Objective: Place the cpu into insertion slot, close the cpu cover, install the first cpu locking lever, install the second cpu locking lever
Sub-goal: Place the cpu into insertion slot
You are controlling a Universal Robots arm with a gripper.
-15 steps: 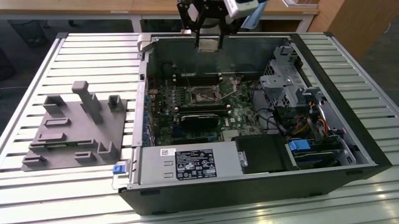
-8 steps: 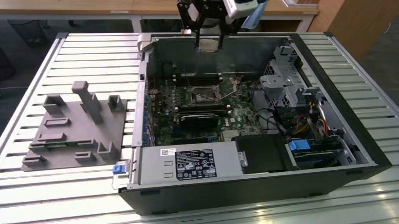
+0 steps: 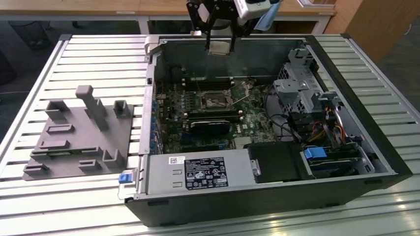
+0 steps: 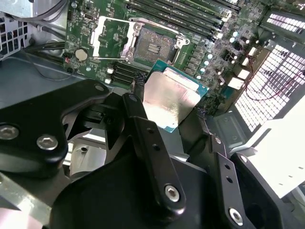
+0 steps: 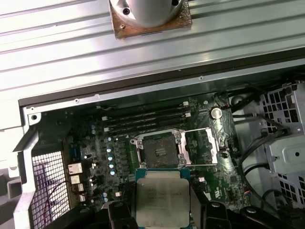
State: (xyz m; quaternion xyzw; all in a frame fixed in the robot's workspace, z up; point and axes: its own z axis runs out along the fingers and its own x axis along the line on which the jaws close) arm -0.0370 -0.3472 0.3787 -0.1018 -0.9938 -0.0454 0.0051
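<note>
The gripper (image 4: 170,98) is clamped on two opposite edges of the cpu (image 5: 162,198), holding it flat in the air over the open computer case (image 3: 262,199). Below it the insertion slot (image 5: 159,151) lies bare, with the cpu cover (image 5: 201,147) swung open beside it.

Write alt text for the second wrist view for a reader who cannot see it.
The gripper holds the cpu, silvery top showing, by its edges above a green motherboard. Beyond it the insertion slot lies bare, with the cpu cover swung open beside it.
</note>
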